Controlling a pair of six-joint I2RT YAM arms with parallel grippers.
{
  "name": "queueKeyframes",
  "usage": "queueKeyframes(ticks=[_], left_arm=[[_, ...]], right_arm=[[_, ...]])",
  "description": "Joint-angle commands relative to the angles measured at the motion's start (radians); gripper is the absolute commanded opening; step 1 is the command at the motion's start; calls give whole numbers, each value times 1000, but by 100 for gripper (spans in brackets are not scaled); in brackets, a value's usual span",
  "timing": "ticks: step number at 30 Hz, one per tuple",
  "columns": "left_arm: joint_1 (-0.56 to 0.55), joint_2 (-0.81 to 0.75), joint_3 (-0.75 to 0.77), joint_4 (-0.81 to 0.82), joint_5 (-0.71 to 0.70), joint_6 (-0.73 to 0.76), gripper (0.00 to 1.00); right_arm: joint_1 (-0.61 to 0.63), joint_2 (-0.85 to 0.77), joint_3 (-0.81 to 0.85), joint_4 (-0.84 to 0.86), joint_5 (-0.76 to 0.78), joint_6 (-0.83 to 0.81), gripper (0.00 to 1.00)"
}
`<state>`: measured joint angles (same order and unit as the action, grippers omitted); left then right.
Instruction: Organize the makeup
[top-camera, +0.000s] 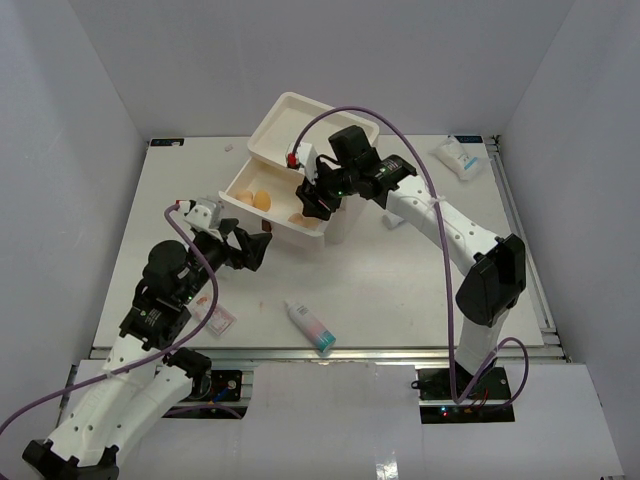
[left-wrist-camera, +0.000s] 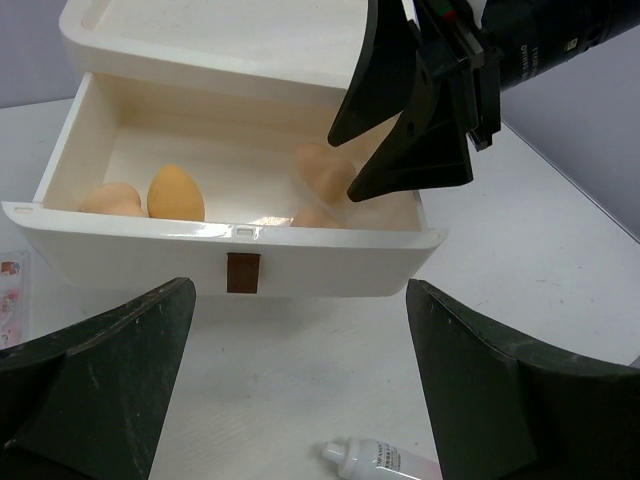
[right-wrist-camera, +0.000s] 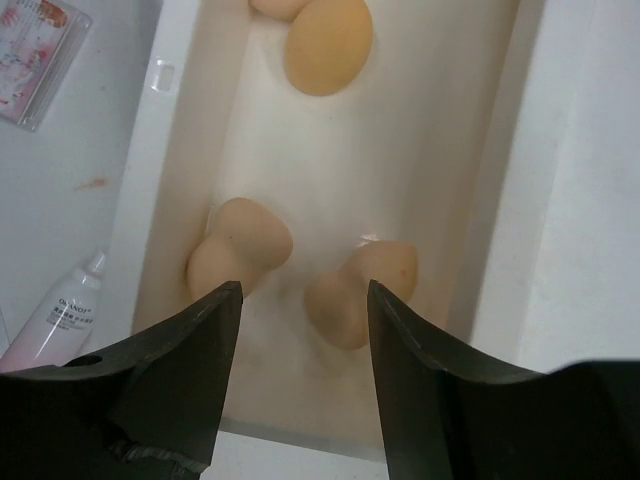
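Several tan egg-shaped sponges lie in the open bottom drawer of the cream box. My right gripper hangs open and empty just over the drawer's right end, its jaws above two sponges. My left gripper is open and empty, raised in front of the drawer's brown handle. A white bottle with a teal base lies on the table near the front. A flat sachet with pink print lies by the left arm.
A white pack with blue print lies at the back right of the table. The box stands at the back centre with its drawer pulled toward the left arm. The right arm reaches across the middle of the table.
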<state>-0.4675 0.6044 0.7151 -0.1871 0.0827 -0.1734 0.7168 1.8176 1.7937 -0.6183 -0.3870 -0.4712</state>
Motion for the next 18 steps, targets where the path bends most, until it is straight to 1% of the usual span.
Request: queueKeyframes(ticks=[1, 5, 6, 9, 13, 15, 17, 18], left_arm=[[4, 15, 0, 6, 14, -9, 98], [4, 17, 0, 8, 18, -14, 98], [4, 17, 0, 9, 16, -14, 98], [4, 9, -2, 5, 5, -19, 98], [4, -11, -22, 14, 3, -69, 96], [4, -15, -22, 9, -1, -99, 88], [4, -8, -5, -30, -31, -112, 78], [4, -6, 13, -46, -49, -114, 70]], right_arm=[[1, -76, 47, 35, 10, -20, 61], [1, -127, 28, -3, -103, -101, 59], [1, -133, 25, -23, -129, -120, 57], [1, -153, 7, -82, -281, -202, 50], [3, -152, 13, -156, -432, -288, 39], [13, -145, 22, -201, -463, -325, 33], [37, -143, 11, -211, -451, -339, 26], [66, -142, -9, -185, -420, -306, 23]])
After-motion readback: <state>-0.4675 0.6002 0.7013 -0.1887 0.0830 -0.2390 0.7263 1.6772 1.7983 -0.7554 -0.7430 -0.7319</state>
